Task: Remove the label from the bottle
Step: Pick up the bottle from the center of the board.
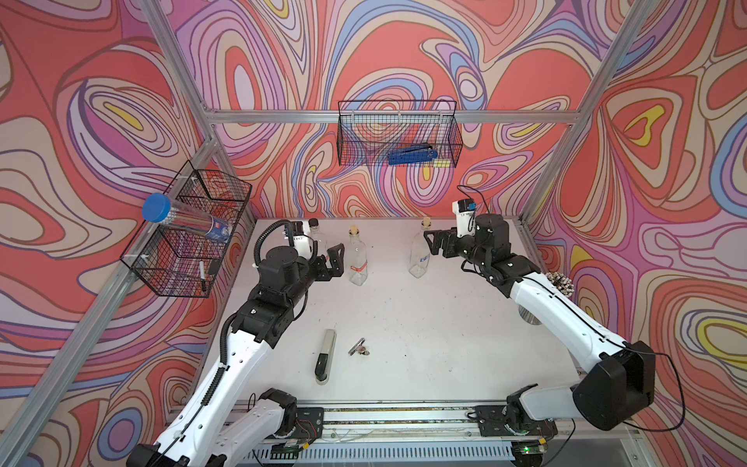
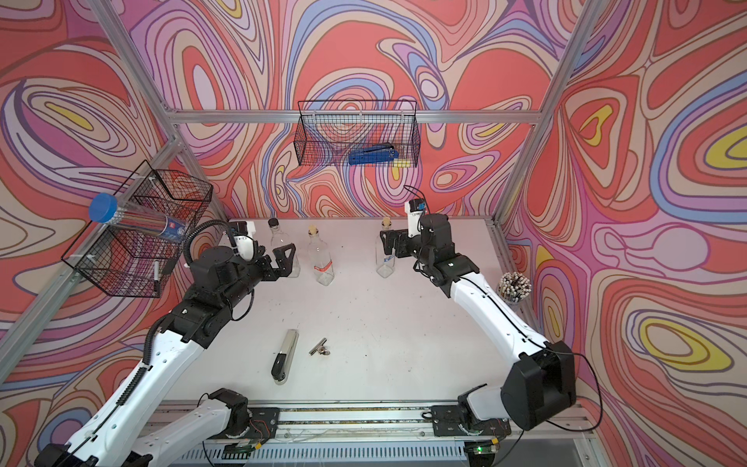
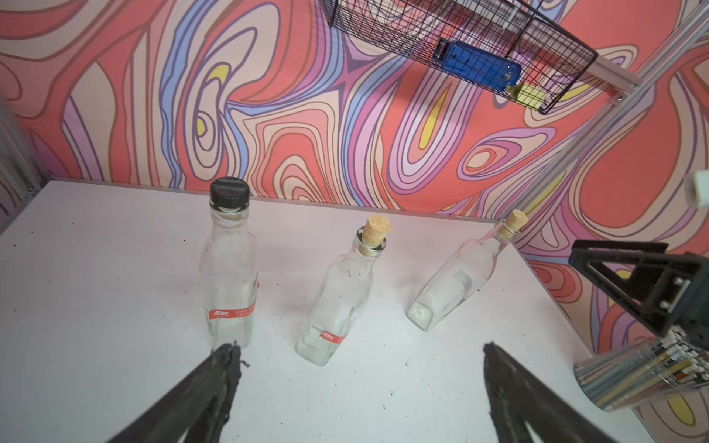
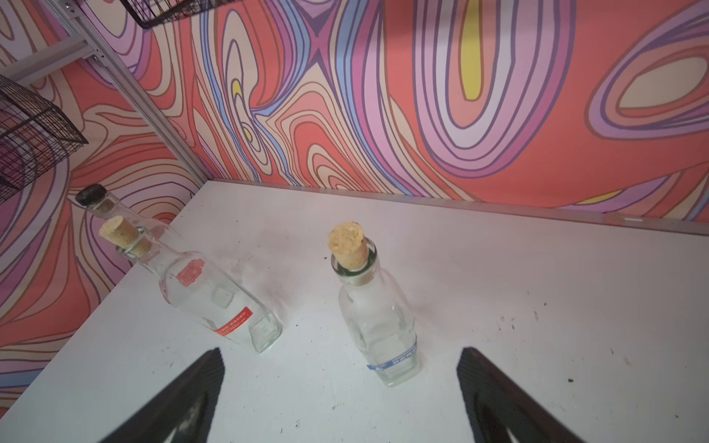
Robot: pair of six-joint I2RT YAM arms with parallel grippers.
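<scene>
Three clear glass bottles stand at the back of the white table. The black-capped bottle [image 3: 230, 268] carries a red label [image 3: 230, 312]. The middle corked bottle [image 1: 357, 258] [image 3: 341, 291] has a red label [image 3: 333, 337] near its base. The right corked bottle [image 1: 419, 252] [image 4: 378, 310] wears a blue label [image 4: 399, 356]. My left gripper [image 1: 329, 263] [image 3: 360, 356] is open and empty, just short of the black-capped and middle bottles. My right gripper [image 1: 434, 242] [image 4: 341, 362] is open and empty, close beside the blue-labelled bottle, touching nothing.
A utility knife [image 1: 325, 356] and a metal clip [image 1: 357, 347] lie near the table's front. A cup of pencils [image 1: 560, 283] stands at the right edge. Wire baskets hang on the back wall [image 1: 398, 133] and the left wall [image 1: 190, 238].
</scene>
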